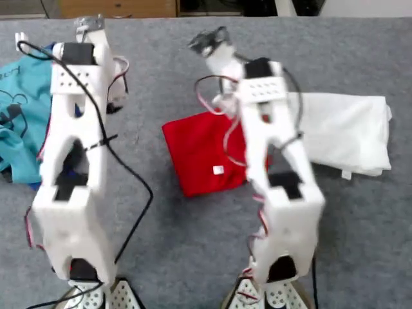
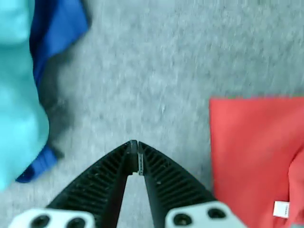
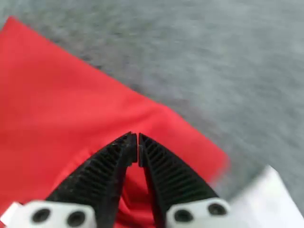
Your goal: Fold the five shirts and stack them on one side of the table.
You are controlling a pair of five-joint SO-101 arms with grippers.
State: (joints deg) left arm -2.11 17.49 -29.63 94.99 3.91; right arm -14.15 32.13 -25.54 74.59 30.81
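Your teal shirt (image 1: 26, 109) lies crumpled to the left of the left gripper (image 2: 134, 156), with 1 blue shirt (image 2: 57, 23) under it. That gripper's jaws are pressed together on nothing, over bare grey table (image 1: 193, 257). To its right lies 1 folded red shirt (image 1: 199, 154), beneath your right gripper (image 3: 134, 147), whose jaws are likewise closed and empty. The white shirt (image 1: 347, 132) lies to that gripper's right.

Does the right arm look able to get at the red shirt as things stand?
Probably yes. The right tool hangs right over the red shirt, and nothing shows between them. The tool is shut, though, so it would likely have to open before it could take hold of the cloth.
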